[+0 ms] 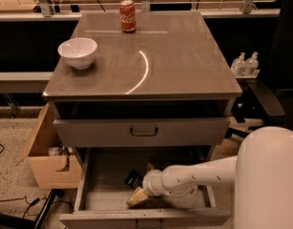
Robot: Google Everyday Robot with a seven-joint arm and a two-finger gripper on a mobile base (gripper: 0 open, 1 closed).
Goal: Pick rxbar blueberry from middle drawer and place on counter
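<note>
The middle drawer [105, 190] is pulled out below the cabinet, its grey floor in plain sight. The robot's white arm [203, 173] reaches in from the right. The gripper [136, 197] is down low inside the drawer near the front lip, its tan tip angled toward the left. Whether it is open or closed I cannot tell from here, and I cannot say that it has hold of anything. The rxbar blueberry [133, 178] seems to lie on the drawer floor just behind the gripper, a small dark wrapper close by the tip. Above, the closed drawer front [88, 131] shows its black loop handle. On the counter [184, 66] stand a white bowl [78, 52] at the left and a red soda can [128, 15] near the far edge, well apart. A cardboard box [43, 151] sits on the floor to the cabinet's left.
</note>
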